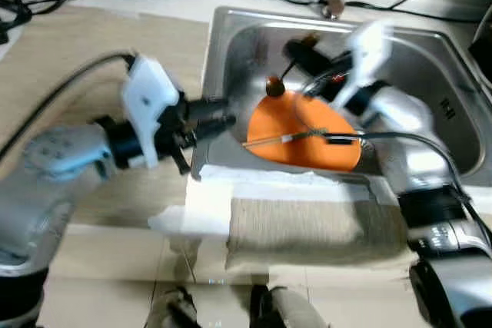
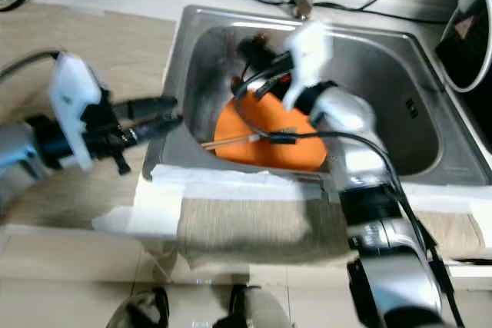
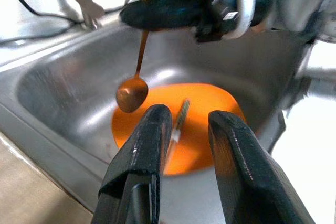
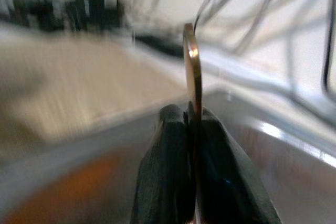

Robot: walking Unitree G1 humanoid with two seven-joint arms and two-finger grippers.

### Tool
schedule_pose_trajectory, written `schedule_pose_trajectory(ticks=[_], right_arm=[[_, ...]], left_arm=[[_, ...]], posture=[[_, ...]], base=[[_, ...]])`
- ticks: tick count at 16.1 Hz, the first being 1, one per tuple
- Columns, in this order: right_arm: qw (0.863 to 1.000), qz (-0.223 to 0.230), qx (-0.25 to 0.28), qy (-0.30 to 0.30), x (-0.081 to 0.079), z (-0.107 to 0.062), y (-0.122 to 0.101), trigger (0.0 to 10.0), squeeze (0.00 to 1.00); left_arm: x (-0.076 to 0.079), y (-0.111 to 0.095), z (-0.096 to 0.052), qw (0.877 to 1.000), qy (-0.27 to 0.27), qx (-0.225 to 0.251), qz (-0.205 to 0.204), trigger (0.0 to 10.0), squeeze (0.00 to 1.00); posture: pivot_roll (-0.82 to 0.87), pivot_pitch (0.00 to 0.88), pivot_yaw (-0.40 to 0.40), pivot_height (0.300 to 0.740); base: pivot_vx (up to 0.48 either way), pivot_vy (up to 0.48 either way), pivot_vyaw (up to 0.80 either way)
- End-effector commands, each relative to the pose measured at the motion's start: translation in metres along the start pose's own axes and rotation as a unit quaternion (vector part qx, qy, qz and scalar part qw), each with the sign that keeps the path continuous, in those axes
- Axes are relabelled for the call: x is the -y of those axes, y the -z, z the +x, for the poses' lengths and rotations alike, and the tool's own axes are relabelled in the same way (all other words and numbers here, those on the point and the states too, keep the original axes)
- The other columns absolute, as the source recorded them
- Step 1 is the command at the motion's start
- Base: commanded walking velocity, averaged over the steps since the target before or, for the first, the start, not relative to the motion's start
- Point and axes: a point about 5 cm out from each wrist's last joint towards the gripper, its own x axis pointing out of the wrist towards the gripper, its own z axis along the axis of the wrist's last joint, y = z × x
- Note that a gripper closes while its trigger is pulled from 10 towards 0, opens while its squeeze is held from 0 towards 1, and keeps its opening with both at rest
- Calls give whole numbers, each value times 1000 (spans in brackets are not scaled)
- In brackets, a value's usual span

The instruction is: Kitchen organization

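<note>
sink: stainless basin set into the counter, and everything below is placed relative to it.

right gripper: up over the sink, fingers pinched tight on the handle of a spoon. In the right wrist view the handle pokes out from between the two closed pads.

spoon: coppery/brown, hanging bowl-down from the right gripper above the plate, not touching it. My guess is it's held by the handle end so it dangles free and lifts clear of the sink without dragging on anything.

orange plate: flat on the sink floor, toward the near wall. Probably dishes waiting to be sorted out.

chopstick-like stick: thin pale stick lying across the plate inside the sink. Can't tell exactly what it is.

left gripper: parked at the sink's left rim, pointing in at the plate, fingers apart and holding nothing. Looks like it's lined up for the stick or plate, but that's just my read.

counter covering: beige wood-grain surface lying flat in front of the sink, maybe a landing spot or drip catcher.
</note>
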Motion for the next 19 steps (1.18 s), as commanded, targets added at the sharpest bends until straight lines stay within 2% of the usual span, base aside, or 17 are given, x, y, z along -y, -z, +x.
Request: schedule_pose_trajectory(ticks=[1,2,4,6,9,12,13,14,15,19], right_arm=[[999,-35,-28,-3,2,-1,9,0,0],[999,-35,-28,-3,2,-1,9,0,0],[989,-90,-118,-12,2,-2,40,0,0],[976,-129,-175,-7,5,-8,57,0,0],[967,-154,-201,13,13,-13,64,0,0],[962,-178,-204,31,20,-14,64,0,0],[957,-193,-213,30,21,-15,67,784,0],[951,-212,-225,28,22,-17,70,4157,0],[946,-222,-231,36,24,-17,71,10000,0],[948,-222,-225,48,27,-15,68,10000,0]], left_arm=[[2,2,1,1000,-3,-4,10,10000,0],[2,2,1,1000,-3,-4,10,10000,0],[11,3,0,1000,13,-3,4,10000,0],[13,6,-1,1000,11,-10,4,10000,0],[11,6,-2,1000,3,-9,6,10000,0],[14,6,-1,1000,5,-8,6,10000,0],[13,6,-2,1000,5,-9,8,10000,0],[12,6,-1,1000,5,-9,10,10000,0],[12,5,-1,1000,7,-10,13,10000,0],[9,4,1,1000,1,-7,15,10000,0]], posture=[[-91,166,-100,740],[-91,166,-100,740],[-79,159,-107,740],[-75,163,-111,740],[-72,170,-116,740],[-73,165,-113,740],[-76,166,-109,740],[-76,166,-108,740],[-77,168,-108,740],[-76,168,-107,740]], base=[[0,0,0],[0,0,0],[0,0,0],[0,0,0],[0,0,0],[0,0,0],[0,0,0],[0,0,0],[0,0,0],[0,0,0]])
